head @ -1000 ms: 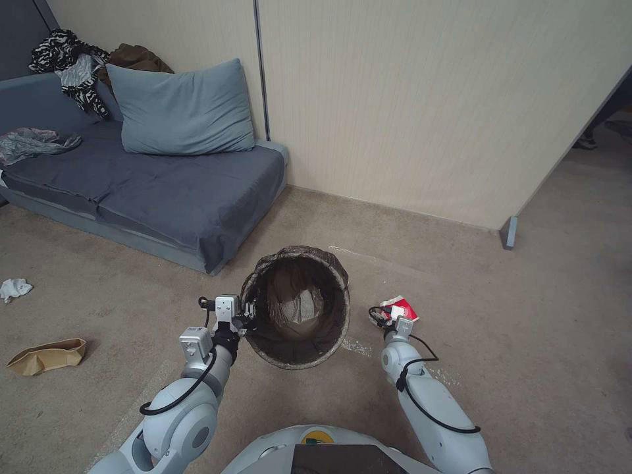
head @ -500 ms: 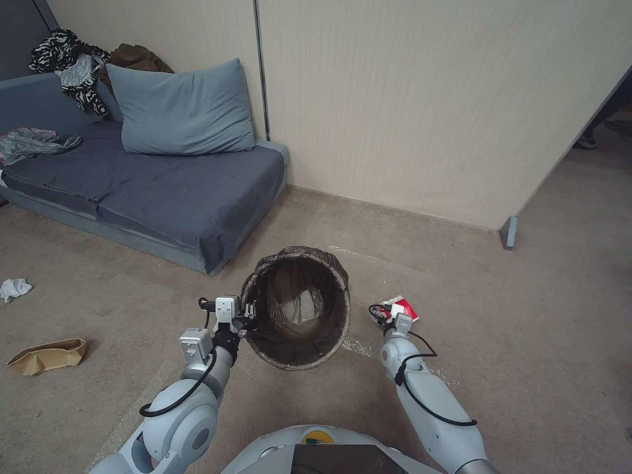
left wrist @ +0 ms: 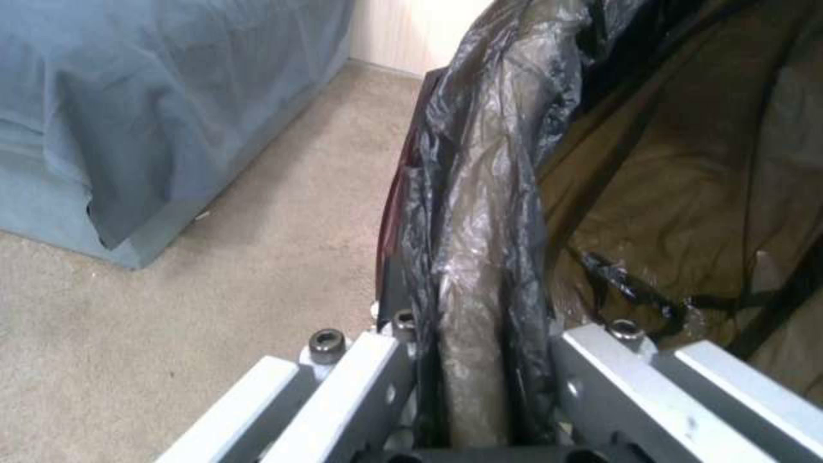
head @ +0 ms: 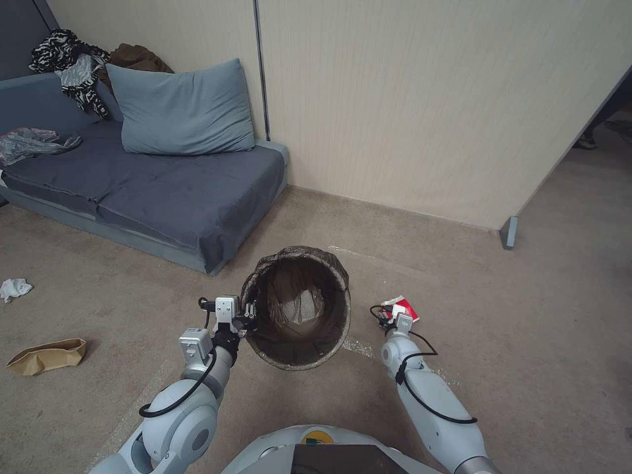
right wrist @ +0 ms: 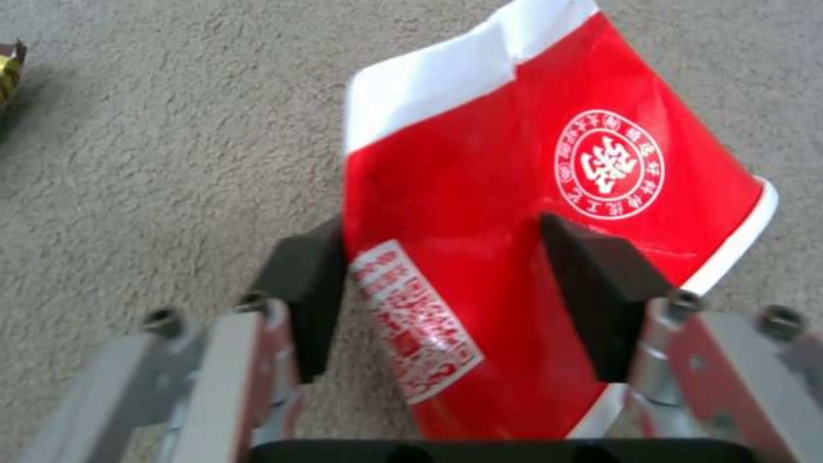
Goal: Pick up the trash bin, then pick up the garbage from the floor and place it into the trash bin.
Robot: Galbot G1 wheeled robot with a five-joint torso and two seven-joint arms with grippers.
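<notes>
Over beige carpet near a blue sofa, the left gripper clamps the bin rim. The right gripper fingers pinch a flattened red cup between them.

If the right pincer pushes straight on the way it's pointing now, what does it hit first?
The red-and-white paper cup. It already lies between the right pincer's pads; past it, likely only carpet, though depth is hard to judge.
</notes>
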